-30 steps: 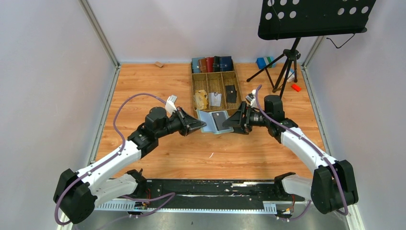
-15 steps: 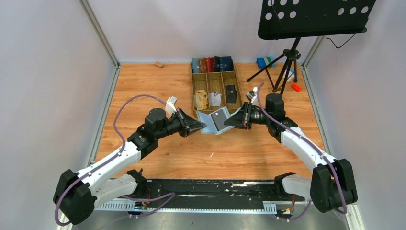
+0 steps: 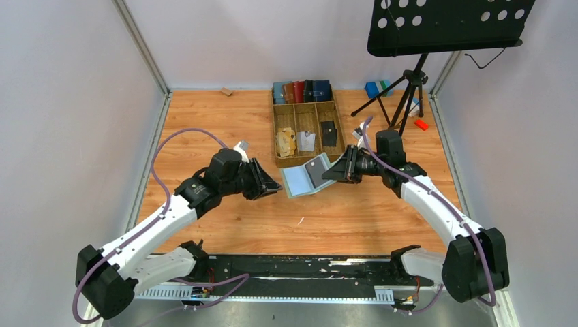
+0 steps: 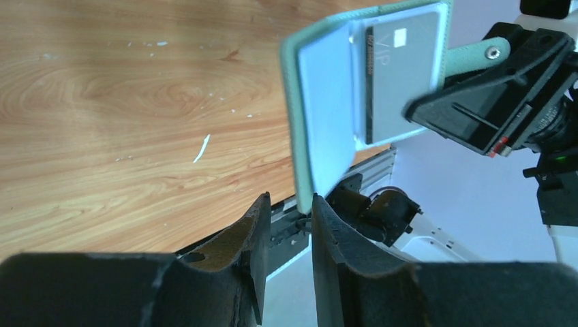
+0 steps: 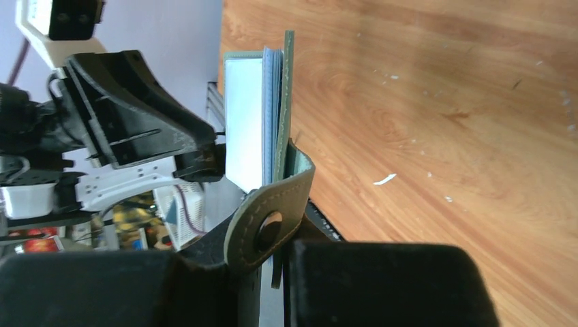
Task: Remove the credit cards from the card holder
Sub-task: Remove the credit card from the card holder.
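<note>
Since a second ago the right gripper has closed on the card holder. The left gripper has let go and drawn back toward its own side. The sage-green holder now hangs open and tilted just in front of the wooden tray, nearer to us than the tray's front rim. The right gripper pinches it at the edge that carries the snap tab, and the right wrist view shows the leather edge clamped between the fingers. The left gripper is slightly spread and holds nothing, with its tips just short of the holder's free lower corner in its own wrist view. A grey credit card still sits in the pocket of the held leaf, and the other leaf shows only a pale, blank panel. We cannot tell whether more cards lie behind the grey one. We judge the step in hand to be the extraction itself: the holder is presented and steadied, but no card is out yet. The next move seems to call for the left gripper to come forward again and line up with the card's exposed edge. It would then nip that thin edge without catching the pocket lip and draw the card out along the pocket while the right gripper holds firm. The only writing we can read is "VIP" along one end of the card, next to a small pale chip-like patch.
</note>
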Tool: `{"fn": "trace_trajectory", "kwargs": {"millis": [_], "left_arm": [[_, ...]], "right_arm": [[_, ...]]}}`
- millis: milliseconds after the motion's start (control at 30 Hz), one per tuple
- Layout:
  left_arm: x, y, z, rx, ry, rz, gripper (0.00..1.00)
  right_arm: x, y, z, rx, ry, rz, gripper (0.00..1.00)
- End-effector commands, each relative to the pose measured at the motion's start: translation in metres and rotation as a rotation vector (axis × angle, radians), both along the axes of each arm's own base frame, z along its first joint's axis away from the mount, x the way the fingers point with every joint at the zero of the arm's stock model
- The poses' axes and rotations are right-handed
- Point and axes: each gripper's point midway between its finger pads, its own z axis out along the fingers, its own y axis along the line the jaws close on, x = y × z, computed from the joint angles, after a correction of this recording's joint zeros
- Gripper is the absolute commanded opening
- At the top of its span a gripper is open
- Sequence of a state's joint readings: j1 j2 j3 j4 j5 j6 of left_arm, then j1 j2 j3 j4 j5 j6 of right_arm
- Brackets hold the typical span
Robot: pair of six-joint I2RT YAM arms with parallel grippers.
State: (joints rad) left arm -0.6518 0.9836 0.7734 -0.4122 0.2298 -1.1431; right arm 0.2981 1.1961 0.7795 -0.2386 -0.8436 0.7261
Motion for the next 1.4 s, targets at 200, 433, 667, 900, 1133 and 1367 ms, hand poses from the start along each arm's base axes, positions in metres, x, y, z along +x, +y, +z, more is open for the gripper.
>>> {"fn": "trace_trajectory", "kwargs": {"millis": [200,433,667,900,1133,1367], "left_arm": [[0.014,-0.043,0.091,-0.279,-0.225,-0.13,0.35],[0.02,-0.06,0.085,-0.36,-0.181,-0.134,0.34],[0.022,-0.061,0.07,-0.371,-0.142,-0.11,0.36],[0.022,-0.059,0.063,-0.364,-0.131,-0.099,0.45],[0.023,-0.063,0.059,-0.38,-0.115,-0.103,0.43],[0.026,-0.066,0.061,-0.413,-0.113,-0.096,0.37]], "right_arm": [[0.008,0.002,0.014,-0.119,-0.172,0.017,0.0],[0.001,0.017,0.033,0.032,-0.125,0.052,0.0],[-0.004,0.024,0.053,0.14,-0.098,0.072,0.0],[-0.008,0.029,0.065,0.215,-0.075,0.093,0.0],[-0.012,0.032,0.072,0.288,-0.035,0.113,0.0],[-0.015,0.033,0.076,0.315,-0.02,0.125,0.0]]}}
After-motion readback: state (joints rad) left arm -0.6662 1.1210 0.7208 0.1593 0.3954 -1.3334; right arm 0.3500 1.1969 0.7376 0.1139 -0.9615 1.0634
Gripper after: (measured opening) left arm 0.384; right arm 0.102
